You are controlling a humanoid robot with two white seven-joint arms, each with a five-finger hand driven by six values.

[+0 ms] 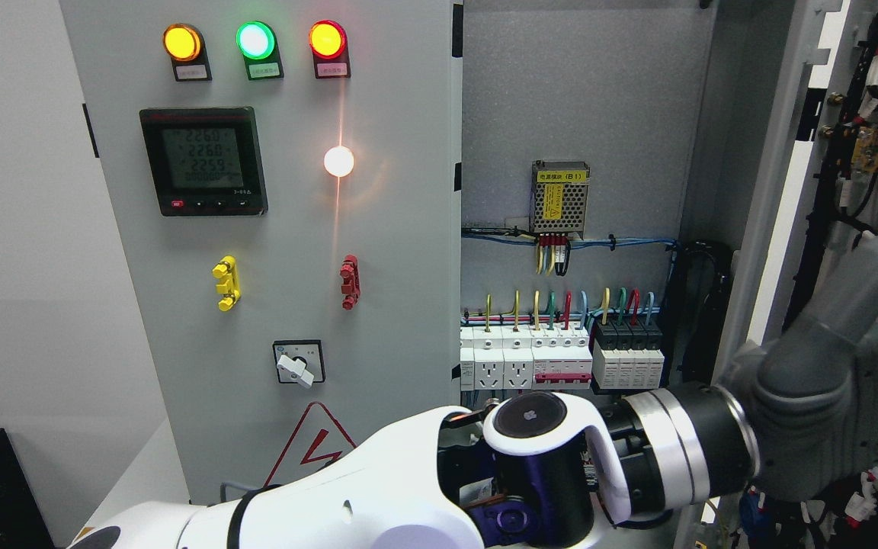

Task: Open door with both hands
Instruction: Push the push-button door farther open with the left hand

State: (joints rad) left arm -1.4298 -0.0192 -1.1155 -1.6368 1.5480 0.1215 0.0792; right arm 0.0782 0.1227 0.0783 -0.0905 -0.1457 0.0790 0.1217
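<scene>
— What stands before you?

— A grey electrical cabinet. Its left door (271, 252) is closed at left of frame and carries three lit lamps (254, 40), amber, green and red, a digital meter (203, 161), a rotary switch (299, 362) and a warning triangle (315, 442).

— And the right door (778, 191)?

— Swung open at far right. Inside I see a power supply (559, 197) and a row of breakers (561, 358) with coloured wiring.

— Your arms?

— My left arm (408, 488) crosses the bottom of frame to the right. My left hand (828, 412), grey, lies against the open door's edge; finger position undetermined.
</scene>
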